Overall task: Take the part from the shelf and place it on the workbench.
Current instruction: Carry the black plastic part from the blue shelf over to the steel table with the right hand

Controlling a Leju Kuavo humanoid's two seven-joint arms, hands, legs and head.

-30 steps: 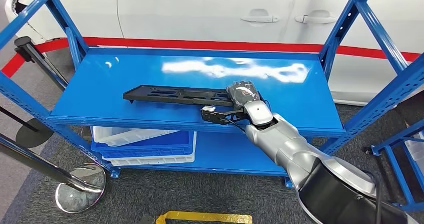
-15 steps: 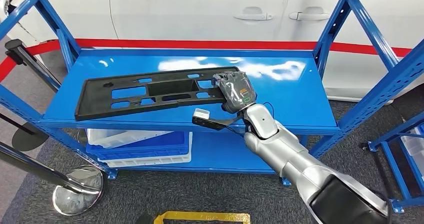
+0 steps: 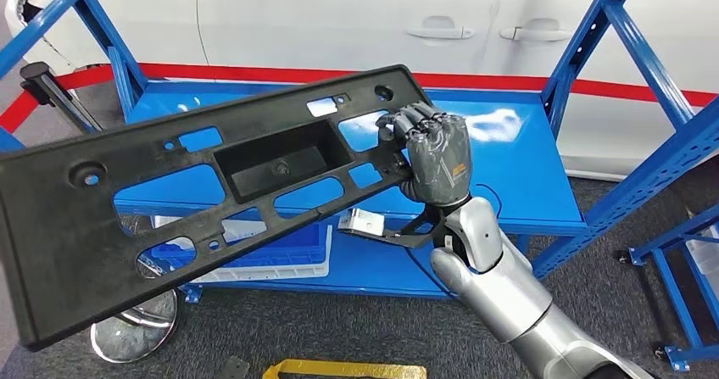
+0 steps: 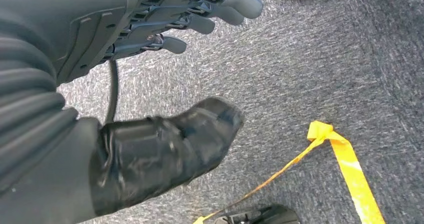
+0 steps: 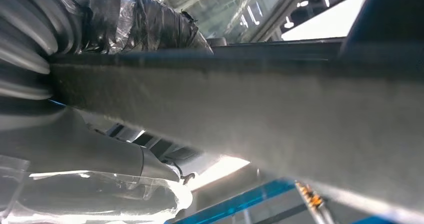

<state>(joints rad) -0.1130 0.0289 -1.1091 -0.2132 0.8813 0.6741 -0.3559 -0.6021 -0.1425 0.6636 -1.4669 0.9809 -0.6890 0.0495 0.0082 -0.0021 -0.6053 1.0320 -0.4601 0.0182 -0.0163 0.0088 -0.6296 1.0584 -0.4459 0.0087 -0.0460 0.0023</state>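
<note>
The part (image 3: 212, 192) is a long flat black plastic panel with several cut-outs. It is up in the air in front of the blue shelf (image 3: 526, 175), tilted, with its left end low and close to the camera. My right hand (image 3: 437, 154) grips the panel's right end, fingers curled over its edge. In the right wrist view the panel's edge (image 5: 280, 119) runs across the picture beside my right hand (image 5: 90, 164). My left hand (image 4: 165, 33) hangs over the grey carpet with its fingers apart and nothing in it.
Blue and white bins (image 3: 254, 256) sit on the lower shelf. Blue uprights (image 3: 593, 31) flank the shelf, with a white car (image 3: 381, 14) behind. A stanchion base (image 3: 136, 332) stands at the left. Yellow tape (image 4: 345, 159) lies on the carpet. A second blue rack (image 3: 678, 260) is at the right.
My right hand has lifted the panel off the shelf and swung it up towards the camera, so it went from lying flat to tilted in the air. The view shifted slightly.
</note>
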